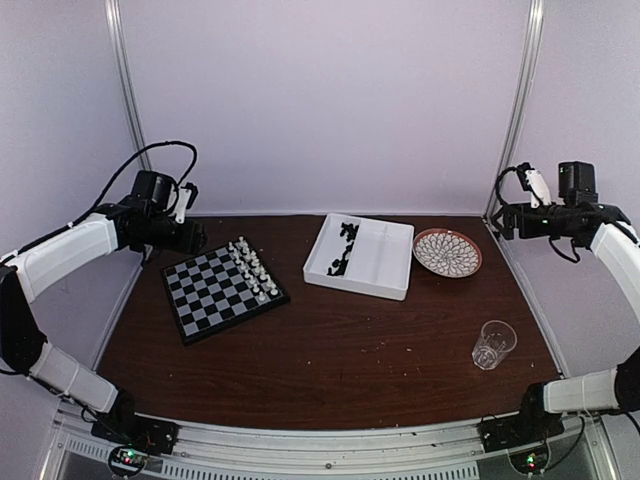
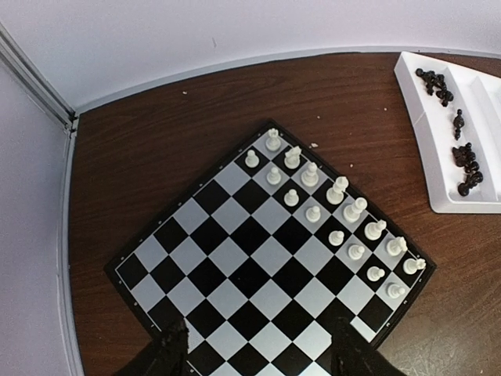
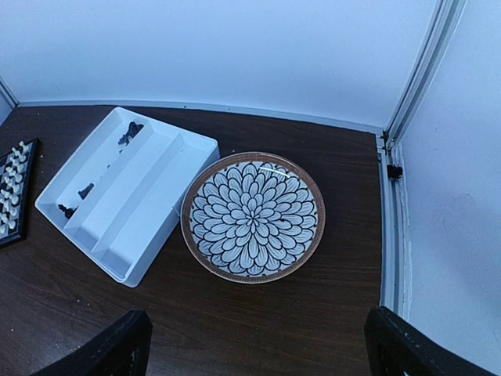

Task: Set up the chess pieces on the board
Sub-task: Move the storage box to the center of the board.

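Over the flat black-and-grey chequered board (image 2: 235,258), the left gripper (image 2: 258,362) hangs with its black fingers apart, nothing between them. The right gripper (image 3: 262,356), to the right of the round floral-patterned plate (image 3: 252,217), stands wide and empty. The single board carries sixteen tiny white plastic chessmen (image 2: 313,213) in two rows of eight along one edge. The black plastic chessmen (image 2: 468,157) lie in one compartment of the one white divided tray (image 2: 415,125) (too clumped to count, tray partly cut off). One clear drinking glass (image 1: 494,343) stands apart.
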